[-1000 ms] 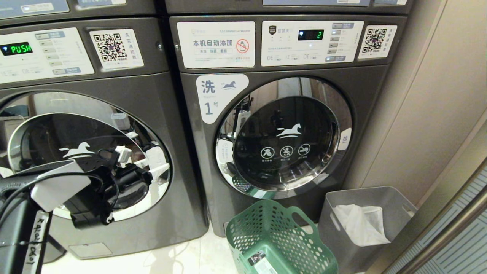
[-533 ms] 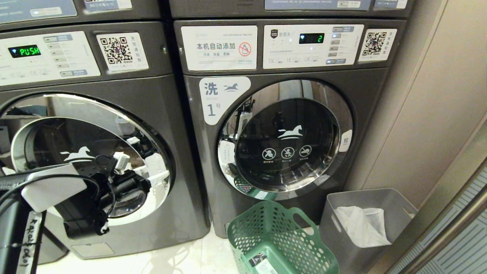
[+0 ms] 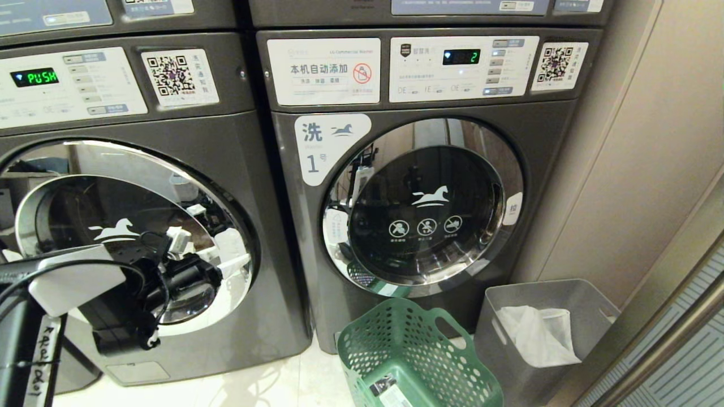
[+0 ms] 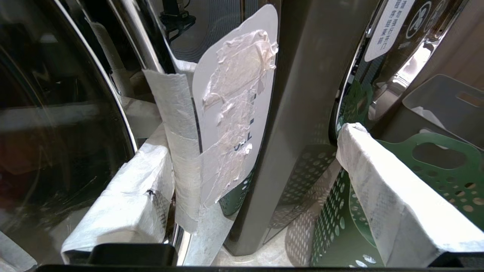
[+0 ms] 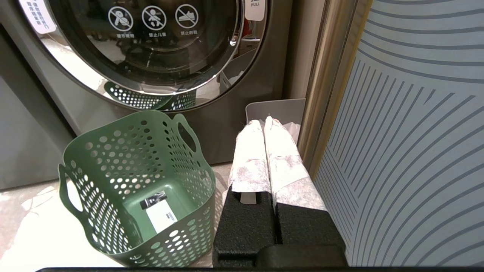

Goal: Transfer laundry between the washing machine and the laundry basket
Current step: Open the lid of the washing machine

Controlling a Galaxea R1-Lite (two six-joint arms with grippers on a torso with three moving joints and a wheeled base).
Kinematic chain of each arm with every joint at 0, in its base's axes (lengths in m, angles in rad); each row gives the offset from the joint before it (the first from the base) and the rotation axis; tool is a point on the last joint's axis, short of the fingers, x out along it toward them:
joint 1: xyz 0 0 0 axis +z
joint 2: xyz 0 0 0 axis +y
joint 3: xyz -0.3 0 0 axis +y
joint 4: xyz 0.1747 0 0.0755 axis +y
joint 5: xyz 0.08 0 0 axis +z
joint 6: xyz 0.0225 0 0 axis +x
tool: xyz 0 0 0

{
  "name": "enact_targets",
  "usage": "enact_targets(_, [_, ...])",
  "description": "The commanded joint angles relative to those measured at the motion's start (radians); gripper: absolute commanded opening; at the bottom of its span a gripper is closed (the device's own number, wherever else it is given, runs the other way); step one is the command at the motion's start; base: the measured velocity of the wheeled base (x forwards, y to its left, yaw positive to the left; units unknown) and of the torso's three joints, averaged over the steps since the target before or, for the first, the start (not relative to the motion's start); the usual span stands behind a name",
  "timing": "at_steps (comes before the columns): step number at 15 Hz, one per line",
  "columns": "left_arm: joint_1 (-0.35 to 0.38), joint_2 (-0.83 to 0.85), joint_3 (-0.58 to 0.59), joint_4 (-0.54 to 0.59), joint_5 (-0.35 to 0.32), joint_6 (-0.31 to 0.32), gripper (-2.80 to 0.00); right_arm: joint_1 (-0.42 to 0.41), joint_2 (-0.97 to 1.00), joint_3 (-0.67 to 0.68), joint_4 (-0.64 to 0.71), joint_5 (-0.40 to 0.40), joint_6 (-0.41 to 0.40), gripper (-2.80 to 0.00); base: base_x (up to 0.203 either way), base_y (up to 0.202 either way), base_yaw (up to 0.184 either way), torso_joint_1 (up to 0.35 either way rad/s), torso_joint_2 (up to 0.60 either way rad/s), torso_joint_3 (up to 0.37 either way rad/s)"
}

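Camera shifted; left end effector (image 4: 253, 136) gapes at washing machine (image 3: 237, 152) rim.

Whole head view sits slightly lower and to the right versus a second ago (camera move, not objects). Left gripper (image 3: 189, 271) now sits a little lower against the chrome door (image 3: 226, 226) of the left washer (image 3: 186, 141), arm body shifted left in the view.

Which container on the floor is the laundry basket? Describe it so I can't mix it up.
Start at the washer marked 1, the right-hand machine. On the floor below its round door stands the laundry basket, with a grey bin to its right. The basket is green with round holes all over its sides; the bin has solid sides and holds a white bag.
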Motion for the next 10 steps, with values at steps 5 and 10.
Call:
enact_targets(5, [0.076, -0.018, 0.017, -0.007, 0.012, 0.008, 0.00, 0.001, 0.001, 0.000, 0.000, 0.000, 0.000, -2.80, 0.000, 0.000, 0.000, 0.000, 0.00, 0.000])
enact_targets(10, [0.107, -0.022, 0.022, -0.007, 0.026, 0.014, 0.00, 0.000, 0.001, 0.000, -0.001, 0.000, 0.000, -2.80, 0.000, 0.000, 0.000, 0.000, 0.00, 0.000])
